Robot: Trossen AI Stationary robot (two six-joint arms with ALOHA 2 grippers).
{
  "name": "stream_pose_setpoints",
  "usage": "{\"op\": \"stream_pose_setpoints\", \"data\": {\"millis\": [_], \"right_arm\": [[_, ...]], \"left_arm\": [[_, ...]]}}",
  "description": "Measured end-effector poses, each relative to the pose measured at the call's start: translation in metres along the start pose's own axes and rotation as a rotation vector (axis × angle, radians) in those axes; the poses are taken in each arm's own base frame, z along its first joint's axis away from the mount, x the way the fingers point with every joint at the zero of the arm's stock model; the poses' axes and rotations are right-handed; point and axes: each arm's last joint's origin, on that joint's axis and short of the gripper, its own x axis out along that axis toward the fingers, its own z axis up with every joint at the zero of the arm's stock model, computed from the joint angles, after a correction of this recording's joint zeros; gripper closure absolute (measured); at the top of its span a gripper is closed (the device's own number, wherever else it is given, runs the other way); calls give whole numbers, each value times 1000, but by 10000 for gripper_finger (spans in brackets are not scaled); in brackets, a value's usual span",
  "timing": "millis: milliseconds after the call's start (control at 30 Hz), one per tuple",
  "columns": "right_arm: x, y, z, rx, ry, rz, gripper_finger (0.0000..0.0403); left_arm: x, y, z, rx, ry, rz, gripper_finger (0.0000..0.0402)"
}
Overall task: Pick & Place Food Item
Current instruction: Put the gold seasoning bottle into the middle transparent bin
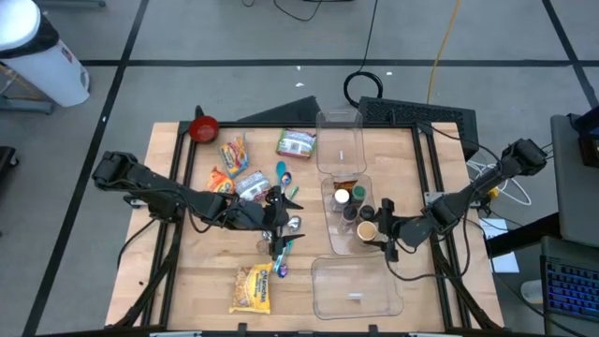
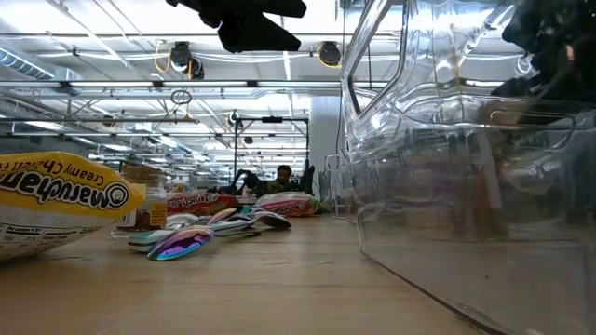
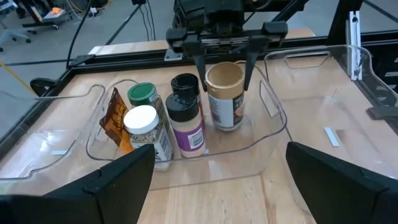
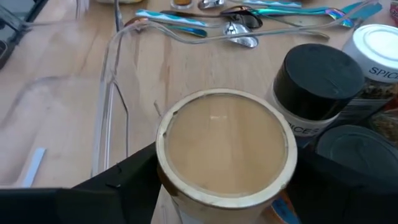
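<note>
Jar (image 3: pixel 225 94): round, tan flat lid, printed label, upright in the middle clear bin, centre right of the high view.
Right gripper (image 3: pixel 224 57): fingers on either side of the jar's lid, close to it; whether it grips the jar, I cannot tell.
Bin (image 3: pixel 273 109): clear hard plastic, rounded corners; also holds black-, white- and green-capped bottles.
Left gripper (image 1: pixel 272 212): open over shiny spoons (image 1: pixel 284 223), centre.
Worktop (image 1: pixel 206 271): pale wood.
</note>
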Motion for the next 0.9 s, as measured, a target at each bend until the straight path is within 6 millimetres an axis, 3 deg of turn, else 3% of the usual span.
{"op": "stream_pose_setpoints", "data": {"millis": [200, 600, 900], "right_arm": [[2, -1, -4, 13, -23, 6, 77], [-3, -2, -3, 9, -25, 55, 97], [-24, -5, 15, 7, -209, 109, 97]], "left_arm": [[0, 0, 0, -1, 1, 0, 38], [0, 0, 0, -16, 3, 0, 36], [0, 0, -1, -15, 6, 0, 41]]}}
